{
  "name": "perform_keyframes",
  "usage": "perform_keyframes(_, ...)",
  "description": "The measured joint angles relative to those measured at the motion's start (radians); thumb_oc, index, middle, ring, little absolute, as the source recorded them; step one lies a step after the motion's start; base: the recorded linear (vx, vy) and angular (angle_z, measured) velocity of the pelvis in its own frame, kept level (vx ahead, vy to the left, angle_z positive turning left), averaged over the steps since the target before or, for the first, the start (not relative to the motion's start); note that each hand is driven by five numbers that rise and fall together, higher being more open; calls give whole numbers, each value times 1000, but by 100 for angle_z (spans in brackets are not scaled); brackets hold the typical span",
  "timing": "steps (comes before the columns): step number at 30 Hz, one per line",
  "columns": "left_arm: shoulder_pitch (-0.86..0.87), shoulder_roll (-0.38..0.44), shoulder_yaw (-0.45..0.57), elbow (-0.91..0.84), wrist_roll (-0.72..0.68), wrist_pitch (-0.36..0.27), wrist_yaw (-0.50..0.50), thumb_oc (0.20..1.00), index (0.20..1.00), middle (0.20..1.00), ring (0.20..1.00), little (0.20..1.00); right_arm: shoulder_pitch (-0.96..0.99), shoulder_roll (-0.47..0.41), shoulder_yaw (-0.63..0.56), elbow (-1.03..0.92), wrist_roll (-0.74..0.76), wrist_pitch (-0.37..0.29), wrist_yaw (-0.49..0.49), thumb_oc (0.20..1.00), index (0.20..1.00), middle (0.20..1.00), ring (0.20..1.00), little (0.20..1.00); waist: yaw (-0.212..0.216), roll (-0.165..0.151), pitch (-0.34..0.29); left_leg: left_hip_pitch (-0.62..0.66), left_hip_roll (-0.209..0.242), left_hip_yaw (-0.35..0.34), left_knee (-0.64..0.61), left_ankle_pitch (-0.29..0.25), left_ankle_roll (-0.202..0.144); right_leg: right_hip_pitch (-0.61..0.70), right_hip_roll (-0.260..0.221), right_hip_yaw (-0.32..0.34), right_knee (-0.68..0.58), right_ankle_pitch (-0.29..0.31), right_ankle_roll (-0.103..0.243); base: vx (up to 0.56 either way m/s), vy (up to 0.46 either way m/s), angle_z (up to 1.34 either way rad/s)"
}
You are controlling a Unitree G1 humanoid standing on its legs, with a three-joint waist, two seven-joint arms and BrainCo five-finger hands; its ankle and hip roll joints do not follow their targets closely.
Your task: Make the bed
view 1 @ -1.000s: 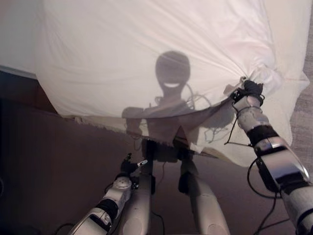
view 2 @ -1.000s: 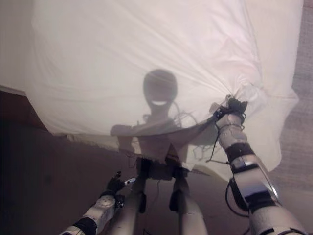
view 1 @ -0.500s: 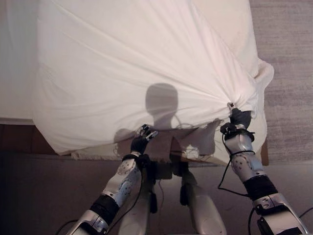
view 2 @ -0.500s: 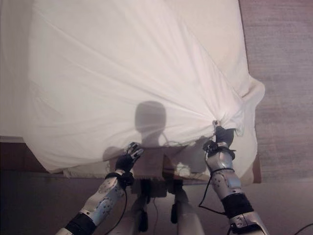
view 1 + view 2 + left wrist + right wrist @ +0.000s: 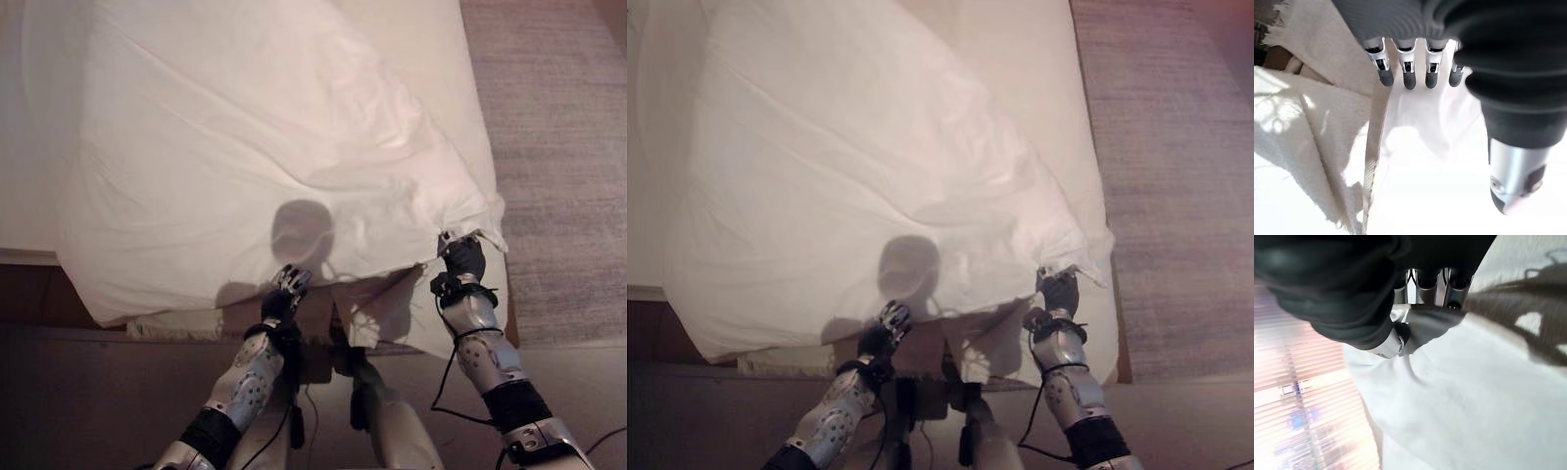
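Right wrist view — right hand [image 5: 1400, 335] pinches white sheet [image 5: 255, 147] (near corner).

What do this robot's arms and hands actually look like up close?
Both arms are silver-grey with black bands. The left hand and right hand each wear a dark ribbed cover over the back and wrist; the fingers are silver with dark tips. A thin black cable runs along the right forearm.
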Motion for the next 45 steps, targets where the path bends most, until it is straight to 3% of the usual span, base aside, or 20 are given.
perform_keyframes(4, 18, 8, -26, -1, -40, 4, -11, 1000, 1000, 1000, 1000, 1000, -5, -1, 3, -21, 0, -1, 3, 200, 200, 200, 200, 200, 3, 2, -8, -4, -1, -4, 0, 0, 0, 0, -1, -6, 0, 3, -4, 7, -12, 5)
perform_keyframes(5, 28, 7, -27, -1, -40, 12, -19, 1000, 1000, 1000, 1000, 1000, -6, -2, 7, -22, 0, -1, 4, 893, 893, 893, 893, 893, 3, 2, -8, -4, -1, -5, 0, 0, 0, 0, -2, -7, 0, 3, -4, 0, 0, 0)
perform_keyframes(6, 28, 8, -28, -2, -40, 16, -21, 1000, 1000, 1000, 1000, 1000, -6, -5, 13, -22, 0, -1, 4, 1000, 1000, 1000, 1000, 1000, 2, 2, -8, -5, -1, -6, 0, 0, 0, 0, -2, -7, 0, 3, -4, 0, 0, 0)
perform_keyframes(19, 26, 23, -63, -1, -39, 28, -36, 1000, 1000, 1000, 1000, 1000, 77, -6, 42, -2, 0, 15, 26, 1000, 1000, 1000, 1000, 1000, 3, 3, -8, -5, -2, -11, 0, 0, 0, 0, -4, -10, 0, 2, -3, 0, 0, 0)
perform_keyframes(25, 27, 23, -64, 4, -39, 28, -35, 1000, 1000, 1000, 1000, 1000, 40, 3, 100, 159, 27, 26, 30, 1000, 1000, 1000, 1000, 1000, 4, 13, -10, -11, -2, -22, 6, 0, 0, 0, -4, -19, 0, 2, -3, -7, -4, 4)
perform_keyframes(32, 35, 25, -72, 5, -54, 27, -29, 1000, 1000, 1000, 1000, 1000, -235, 72, 116, 484, 121, 32, -16, 1000, 1000, 1000, 1000, 1000, 44, 44, -5, -70, 1, -37, 39, 0, -1, -36, -4, -38, 0, -1, -1, -1, -17, 7)
perform_keyframes(37, 45, 25, -98, 13, -70, 25, -31, 1000, 1000, 1000, 1000, 1000, -438, 72, 87, 674, 212, 37, -38, 1000, 1000, 1000, 1000, 1000, 80, 67, 1, -107, 2, -58, 50, 4, -6, -60, -4, -59, 0, -1, -2, 26, -24, 12)
perform_keyframes(38, 52, 24, -100, 15, -73, 23, -37, 1000, 1000, 1000, 1000, 1000, -476, 62, 73, 696, 228, 37, -39, 1000, 1000, 1000, 1000, 1000, 105, 75, 5, -115, 3, -69, 47, 6, -8, -64, -3, -67, 0, -1, -2, 20, -14, 15)
perform_keyframes(45, 51, 21, -105, 45, -79, 19, -46, 1000, 1000, 1000, 1000, 1000, -661, 34, 17, 890, 295, 35, -59, 1000, 1000, 1000, 1000, 1000, 135, 97, 17, -155, 0, -97, 43, 12, -7, -92, -5, -101, 0, 0, -9, 37, -21, 13)
